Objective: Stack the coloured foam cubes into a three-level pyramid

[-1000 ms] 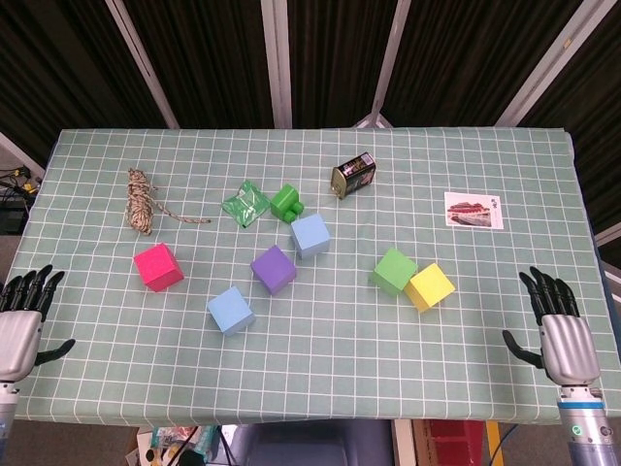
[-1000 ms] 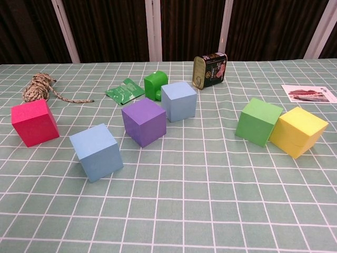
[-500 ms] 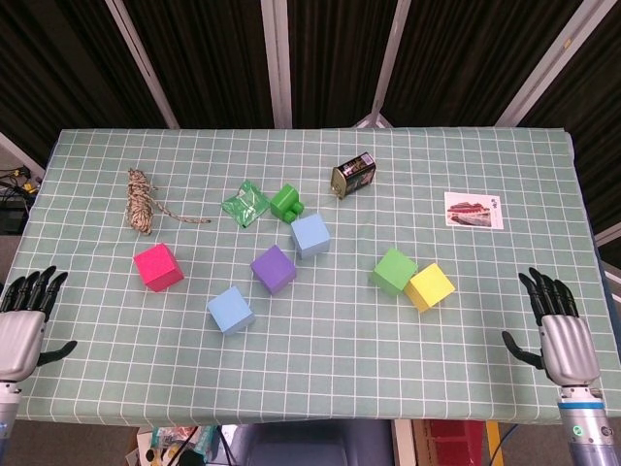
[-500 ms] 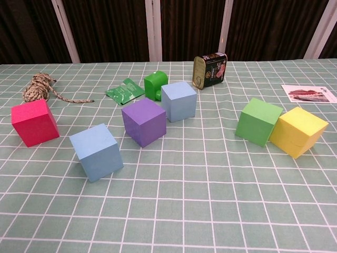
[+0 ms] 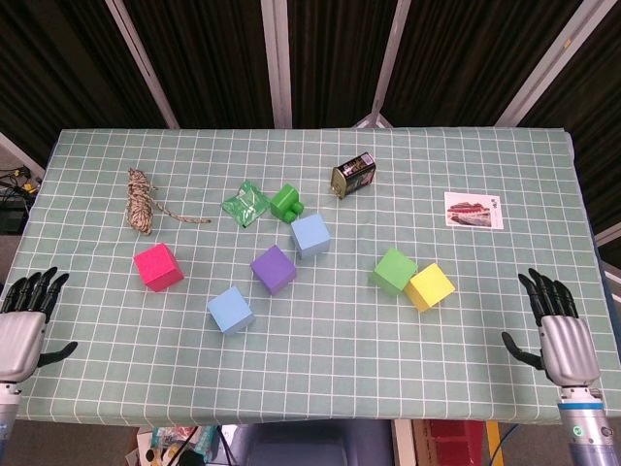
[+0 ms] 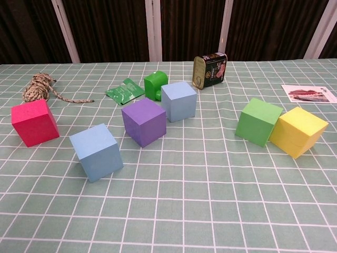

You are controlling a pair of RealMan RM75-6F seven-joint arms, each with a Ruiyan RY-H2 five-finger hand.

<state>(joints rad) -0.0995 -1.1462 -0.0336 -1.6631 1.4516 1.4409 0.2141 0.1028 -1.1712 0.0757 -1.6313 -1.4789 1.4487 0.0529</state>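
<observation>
Nothing stacked yet: we see six coloured foam cubes [image 5: 274,269] loose mid-tabletop [image 5: 320,369], green and yellow touching. Left robot hand [image 5: 21,325] and right robot hand [image 5: 561,335] released, empty, at near edge. Next, we'd gather three cubes for the base.

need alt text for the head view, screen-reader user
Six foam cubes sit unstacked on a green checked table: pink cube, two blue cubes, purple cube, green cube touching yellow cube. Both hands, left hand and right hand, hover open at the near edge, holding nothing.
</observation>
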